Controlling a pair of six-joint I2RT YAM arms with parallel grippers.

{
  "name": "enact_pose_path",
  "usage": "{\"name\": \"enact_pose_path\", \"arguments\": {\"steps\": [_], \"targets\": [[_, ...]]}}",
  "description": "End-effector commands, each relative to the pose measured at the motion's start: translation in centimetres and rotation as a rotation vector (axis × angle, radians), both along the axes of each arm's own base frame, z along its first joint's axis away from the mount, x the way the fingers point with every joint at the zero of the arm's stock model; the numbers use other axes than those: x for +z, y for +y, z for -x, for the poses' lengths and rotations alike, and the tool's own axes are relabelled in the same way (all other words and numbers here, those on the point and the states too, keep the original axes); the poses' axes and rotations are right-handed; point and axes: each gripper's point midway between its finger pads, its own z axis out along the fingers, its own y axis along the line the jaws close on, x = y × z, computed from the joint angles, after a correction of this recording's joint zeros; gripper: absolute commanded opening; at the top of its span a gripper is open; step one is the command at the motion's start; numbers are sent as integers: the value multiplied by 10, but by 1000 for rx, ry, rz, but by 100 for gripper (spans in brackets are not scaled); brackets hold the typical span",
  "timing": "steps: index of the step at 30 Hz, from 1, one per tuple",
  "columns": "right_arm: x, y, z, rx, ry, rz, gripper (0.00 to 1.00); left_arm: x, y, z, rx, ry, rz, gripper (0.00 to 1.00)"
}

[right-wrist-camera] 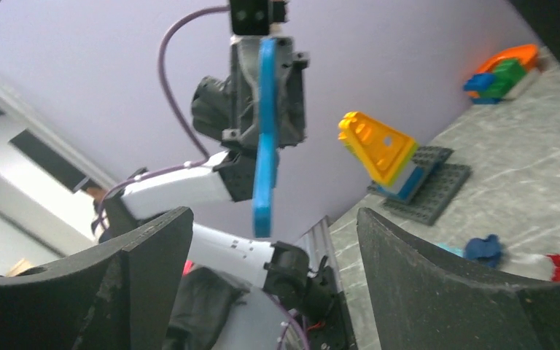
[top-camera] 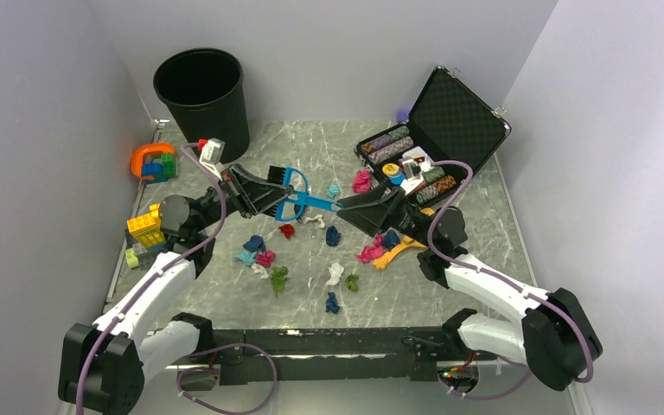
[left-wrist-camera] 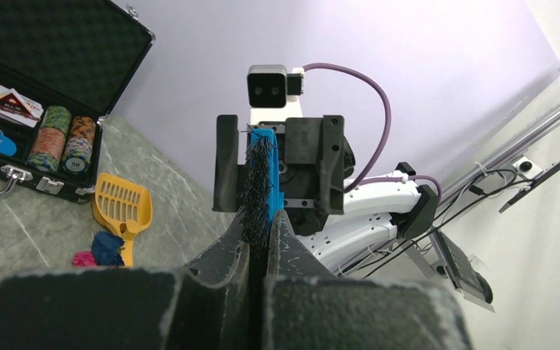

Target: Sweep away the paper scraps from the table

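Above the table (top-camera: 398, 298), the left tool (top-camera: 268, 195) is clamped on the bristle head of a blue brush (top-camera: 305, 201); its long axis runs crosswise, handle tip aimed into the right tool (top-camera: 352, 207), whose jaws stand wide and grip nothing; the paper scraps (top-camera: 265, 258) lie scattered below, nearer the arm bases; a yellow slotted litter scoop sits under the right arm.

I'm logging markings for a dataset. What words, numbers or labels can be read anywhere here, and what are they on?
"ALL IN": on the red-and-white card in the open poker case.
"50": probably, on the end chip of a chip stack; blurred.
Nothing legible on the brush or the bin; other chip faces are too small to read.
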Motion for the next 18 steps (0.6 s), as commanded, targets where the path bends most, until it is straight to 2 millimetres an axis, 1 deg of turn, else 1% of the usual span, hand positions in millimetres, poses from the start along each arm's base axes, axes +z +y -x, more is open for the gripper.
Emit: {"name": "enact_pose_path", "arguments": {"steps": [1,4,6,9,16,18], "targets": [[43,10,35,112,-191,-86,84,5,0,1,29,-22,8,0],[41,25,33,101,-190,-37,78,5,-3,3,35,-20,17,0],[42,31,33,98,-200,-28,73,5,-5,4,32,-21,19,0],[44,34,31,92,-201,-30,63,2,-7,4,21,-11,14,0],[41,35,21,53,-179,-19,51,0,-9,6,7,-11,23,0],[42,33,19,32,-174,-25,45,-2,-9,6,10,-13,26,0]]}}
